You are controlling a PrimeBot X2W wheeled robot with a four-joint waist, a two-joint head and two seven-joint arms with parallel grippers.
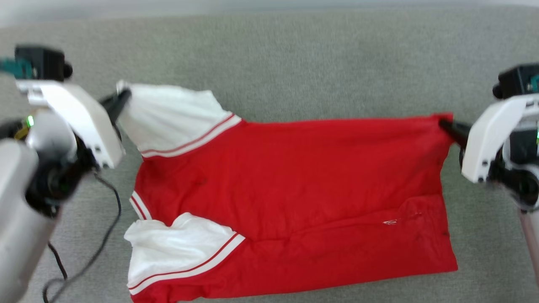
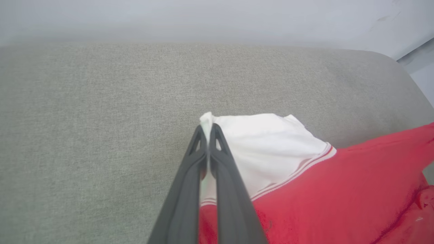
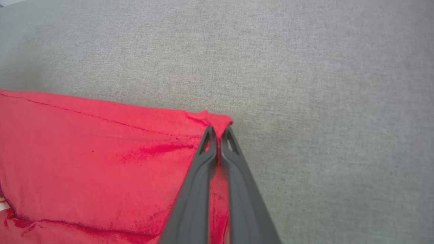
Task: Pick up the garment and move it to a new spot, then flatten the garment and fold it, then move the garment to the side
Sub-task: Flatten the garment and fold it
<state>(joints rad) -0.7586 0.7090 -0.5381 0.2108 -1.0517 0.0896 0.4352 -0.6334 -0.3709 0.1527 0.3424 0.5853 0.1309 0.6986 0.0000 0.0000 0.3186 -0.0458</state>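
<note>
Garment [image 1: 294,181]: red body, white sleeves. It lies sideways across the middle of the grey upholstered surface [image 1: 294,63], well short of its far edge, with the sleeves toward the robot's left and the hem toward its right. The near half is creased and the near sleeve is bunched.

Left hand [image 1: 122,99] is pinched together on the tip of the far white sleeve [image 2: 271,142]. Right hand [image 1: 446,126] is pinched together on the far hem corner [image 3: 217,120].

The cloth's far edge is drawn straight between them. This is likely a two-point hold to stretch it flat or carry that edge over into a fold.
</note>
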